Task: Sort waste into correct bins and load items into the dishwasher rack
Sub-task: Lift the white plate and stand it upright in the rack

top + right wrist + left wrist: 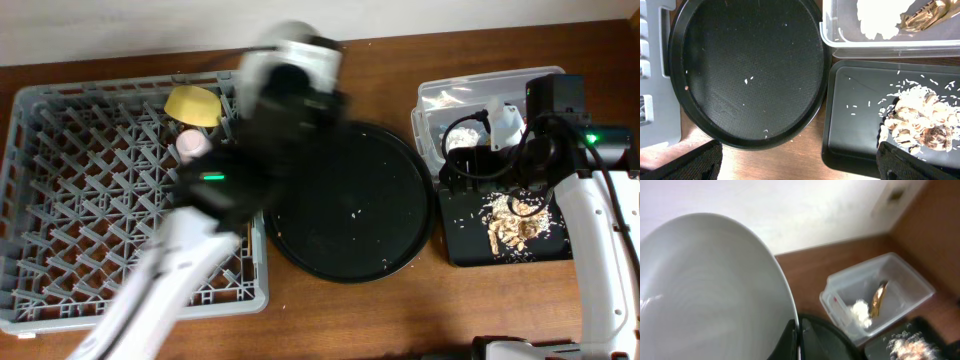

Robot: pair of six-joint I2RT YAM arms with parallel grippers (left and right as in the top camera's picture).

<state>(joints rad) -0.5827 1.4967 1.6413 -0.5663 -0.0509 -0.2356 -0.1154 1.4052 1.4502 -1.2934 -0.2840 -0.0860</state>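
Note:
My left gripper (798,341) is shut on the rim of the round white plate (705,290), held up in the air. From overhead the plate (295,45) is a blur above the dishwasher rack's (60,110) far right corner. A yellow bowl (193,103) and a pink cup (192,145) stand in the rack. The clear tub (840,42) holds the white napkin (880,22) and the gold wrapper (927,15). Food scraps (920,122) lie in the black rectangular tray (855,125). My right gripper (800,165) hangs open, high over the table, between the round tray and this black tray.
A large round black tray (350,200) with a few crumbs lies between the rack and the bins. The clear tub (435,100) sits behind the black rectangular tray (465,240) at the right. A white wall runs behind the table.

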